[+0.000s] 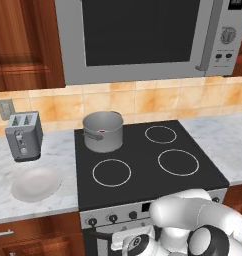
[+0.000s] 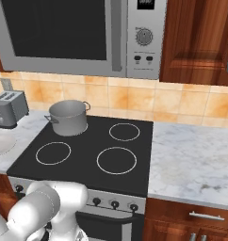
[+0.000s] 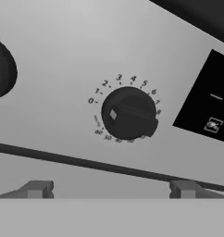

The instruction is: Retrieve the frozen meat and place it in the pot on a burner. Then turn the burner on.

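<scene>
The jaws are standing spread wide, the gripper (image 3: 109, 190) facing a black stove knob (image 3: 128, 113) on the grey front panel, the knob's bar lying slantwise with its pale marker end pointing toward the low numbers of the dial. The pot (image 1: 103, 131) is sitting upright on the back-left burner of the black cooktop (image 1: 143, 160), its short handle pointing left toward the toaster (image 1: 23, 135). The frozen meat (image 1: 100, 131) is showing as a red sliver inside the pot, and the white plate (image 1: 36, 184) is lying on the marble surface (image 1: 48, 165) beside the stove.
</scene>
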